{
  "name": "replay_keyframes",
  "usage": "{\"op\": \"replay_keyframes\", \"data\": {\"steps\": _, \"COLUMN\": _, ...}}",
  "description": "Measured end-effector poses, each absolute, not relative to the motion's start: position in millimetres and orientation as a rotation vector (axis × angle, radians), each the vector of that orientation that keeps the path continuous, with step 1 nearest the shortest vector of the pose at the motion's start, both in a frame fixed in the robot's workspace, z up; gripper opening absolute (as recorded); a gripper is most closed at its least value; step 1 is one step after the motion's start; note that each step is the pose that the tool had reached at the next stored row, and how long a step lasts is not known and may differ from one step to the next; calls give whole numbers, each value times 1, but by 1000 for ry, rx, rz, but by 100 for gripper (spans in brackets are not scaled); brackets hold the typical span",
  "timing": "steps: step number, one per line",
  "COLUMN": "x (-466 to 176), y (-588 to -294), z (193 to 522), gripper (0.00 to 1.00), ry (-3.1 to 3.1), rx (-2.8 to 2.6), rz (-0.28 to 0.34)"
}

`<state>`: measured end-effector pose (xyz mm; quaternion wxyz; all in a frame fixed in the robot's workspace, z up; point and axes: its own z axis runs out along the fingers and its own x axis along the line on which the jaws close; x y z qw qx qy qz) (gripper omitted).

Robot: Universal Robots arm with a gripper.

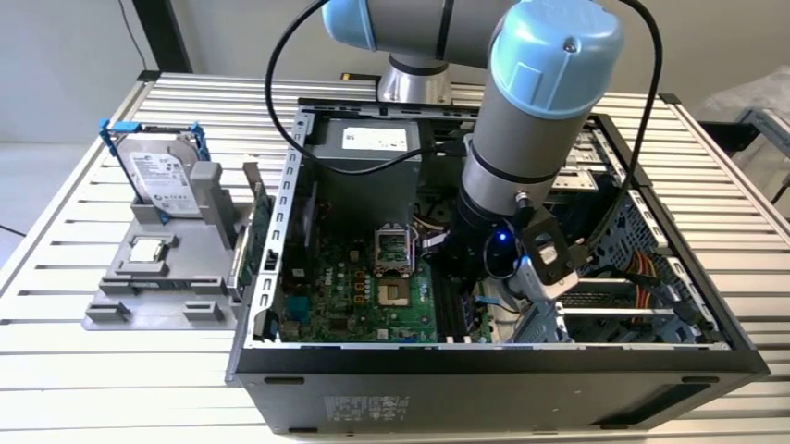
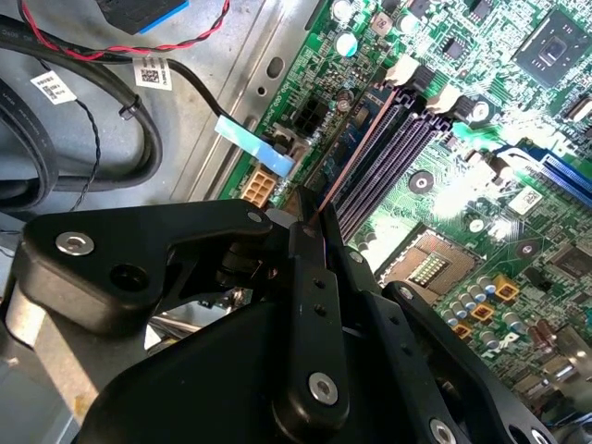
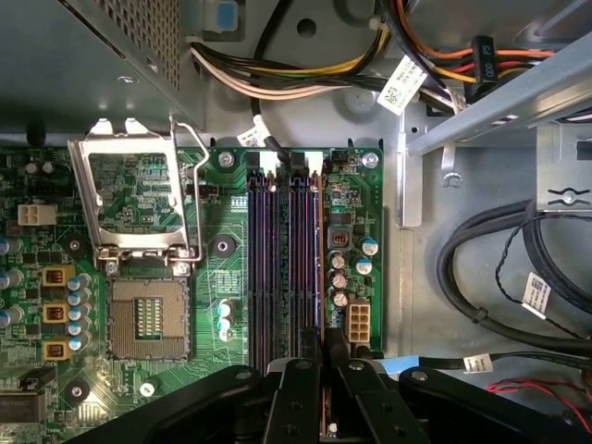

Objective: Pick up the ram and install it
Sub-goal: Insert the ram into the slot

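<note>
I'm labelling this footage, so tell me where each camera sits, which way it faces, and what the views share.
Exterior view: off the arm, above and in front of the open computer case, looking down; the arm reaches inside.
First wrist view: on the wrist, facing straight down at the motherboard; the gripper closes on the ram, seen edge-on.
Second wrist view: on the wrist, angled along the memory slots; the black gripper linkage fills the foreground.
Shared: both wrist views show gripper, ram, slots and the empty processor socket.

Black claw (image 2: 314,217) clamped on thin ram (image 2: 356,153), edge-on above purple memory slots (image 2: 393,153), green motherboard (image 2: 462,194)
</note>
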<state>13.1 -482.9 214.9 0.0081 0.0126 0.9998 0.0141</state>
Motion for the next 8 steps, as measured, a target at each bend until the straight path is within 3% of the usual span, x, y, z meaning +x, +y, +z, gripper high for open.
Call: {"op": "replay_keyframes", "data": {"steps": 8, "x": 13, "y": -483, "z": 214, "gripper": 0, "ry": 3125, "rx": 52, "rz": 43}}
